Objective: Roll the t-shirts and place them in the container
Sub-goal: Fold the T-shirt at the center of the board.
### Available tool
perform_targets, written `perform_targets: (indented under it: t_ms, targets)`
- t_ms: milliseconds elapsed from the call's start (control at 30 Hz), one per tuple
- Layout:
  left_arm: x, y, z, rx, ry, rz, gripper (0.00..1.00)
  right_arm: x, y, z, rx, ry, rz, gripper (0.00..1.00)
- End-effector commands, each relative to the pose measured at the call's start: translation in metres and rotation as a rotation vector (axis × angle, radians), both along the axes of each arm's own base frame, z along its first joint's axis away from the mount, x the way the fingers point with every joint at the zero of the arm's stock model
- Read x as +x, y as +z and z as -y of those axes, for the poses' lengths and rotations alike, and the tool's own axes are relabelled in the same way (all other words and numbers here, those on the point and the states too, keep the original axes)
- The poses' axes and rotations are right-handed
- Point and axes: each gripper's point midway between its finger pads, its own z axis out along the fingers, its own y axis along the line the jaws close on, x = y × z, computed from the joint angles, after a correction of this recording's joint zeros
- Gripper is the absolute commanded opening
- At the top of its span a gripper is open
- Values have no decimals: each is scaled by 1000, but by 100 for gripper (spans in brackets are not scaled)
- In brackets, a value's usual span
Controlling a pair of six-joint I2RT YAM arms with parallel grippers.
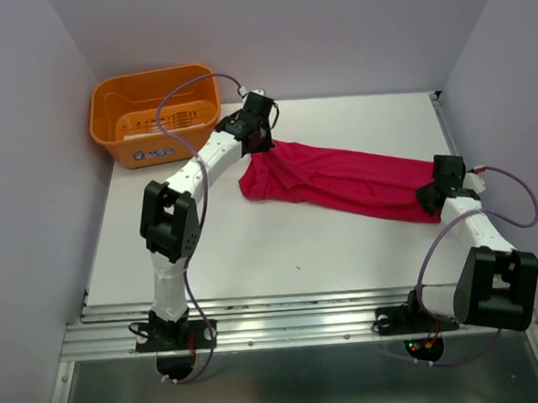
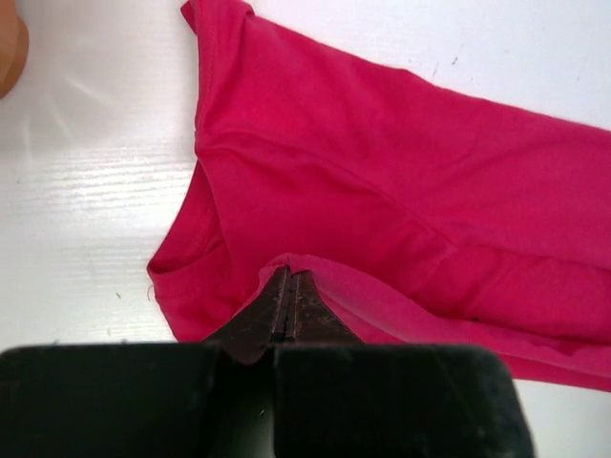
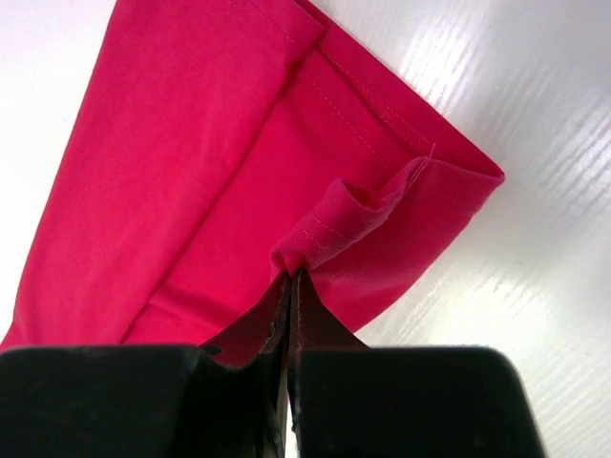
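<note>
Both clamped tight | left gripper (image 2: 289,283) pinches t-shirt (image 2: 401,172) edge | right gripper (image 3: 292,282) pinches its hem fold

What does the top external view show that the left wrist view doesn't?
Only the top view: the right gripper shut on the far end of the t-shirt, and the whole orange basket. Only the left wrist view: up close, the left gripper shut on a fold at the t-shirt's edge. Both: the t-shirt, the left gripper, the white table.

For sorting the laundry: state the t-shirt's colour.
The t-shirt is plain crimson-pink; left wrist view shows it best.
</note>
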Motion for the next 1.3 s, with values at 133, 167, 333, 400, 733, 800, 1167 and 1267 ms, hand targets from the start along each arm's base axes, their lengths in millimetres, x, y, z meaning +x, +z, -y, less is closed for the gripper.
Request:
perform_targets:
  t_ms: [133,167,333,400,733,800,1167,1267]
  targets:
    - [31,25,-8,42,61,95,0,36,27,16,-55,-23,94,1]
    - [32,25,-8,43,61,96,0,37,24,17,-53,-23,85,1]
    - [39,19,-10,57,70,97,0,47,23,19,-60,-20,86,1]
    - [41,17,-10,60,72,97,0,50,24,20,-63,-19,88,1]
    - [48,-2,-20,96,96,72,0,55,13,23,-71,-15,50,1]
    - [47,-4,-23,102,102,69,0,54,11,23,-69,-13,45,1]
    - [52,-12,-22,82,93,57,0,49,-1,23,-62,-24,19,1]
    - [55,-15,-20,81,89,54,0,52,-5,23,-59,-25,13,1]
